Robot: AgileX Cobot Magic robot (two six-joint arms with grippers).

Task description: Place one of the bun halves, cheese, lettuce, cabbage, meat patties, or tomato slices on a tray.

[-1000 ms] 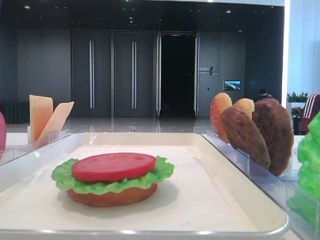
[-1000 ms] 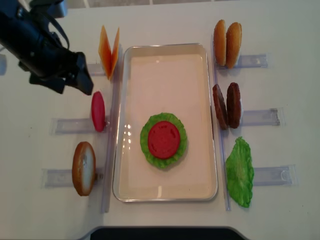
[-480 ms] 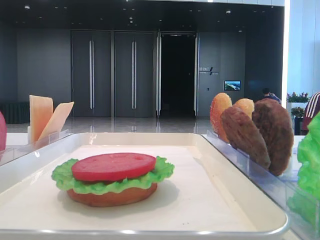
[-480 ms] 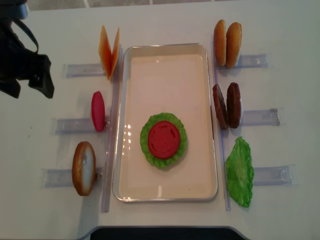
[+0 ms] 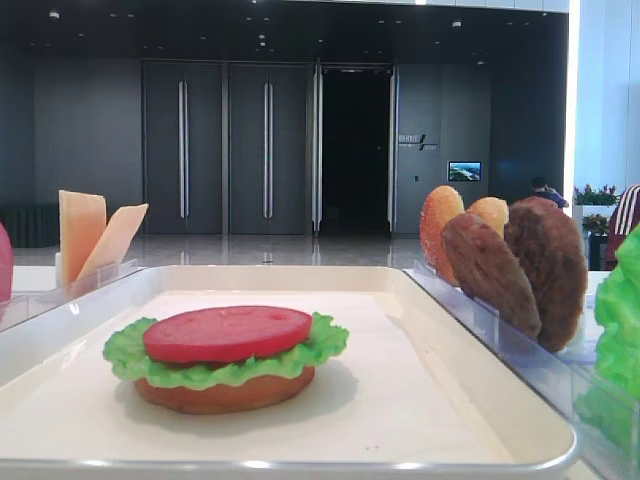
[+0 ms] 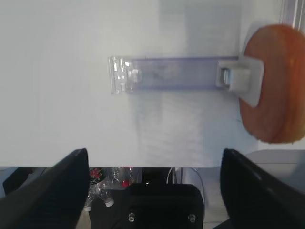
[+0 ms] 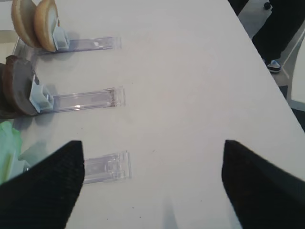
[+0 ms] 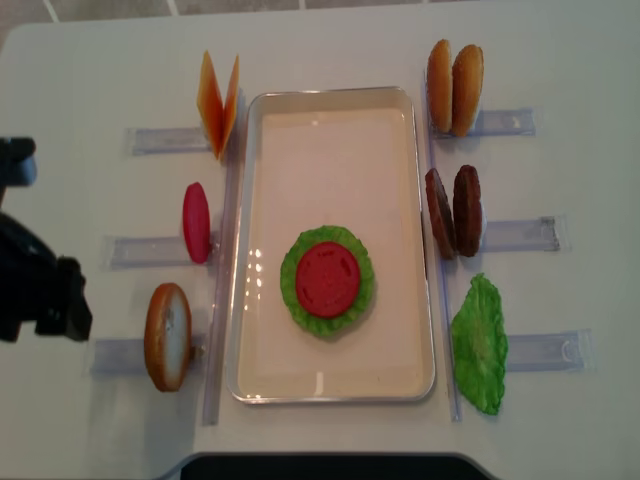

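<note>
The white tray (image 8: 331,97) holds a stack: a bun half, lettuce and a tomato slice (image 8: 327,278) on top, also seen in the low view as the tomato slice (image 5: 228,332). Cheese (image 8: 218,100), a standing tomato slice (image 8: 196,222) and a bun half (image 8: 167,336) sit in holders left of the tray. My left gripper (image 8: 60,312) hovers left of that bun half (image 6: 274,86), open and empty (image 6: 152,191). Bun halves (image 8: 455,87), meat patties (image 8: 455,212) and lettuce (image 8: 480,343) stand right of the tray. My right gripper (image 7: 152,183) is open over bare table.
Clear plastic holders (image 8: 150,140) lie on both sides of the tray; one (image 6: 171,74) runs left from the bun half, another, holding the lettuce, lies near my right gripper. The table's front edge (image 6: 152,167) is close under my left gripper.
My left arm has swung from the back left beside the cheese down to the front left beside the bun half. The food and tray have not moved.
</note>
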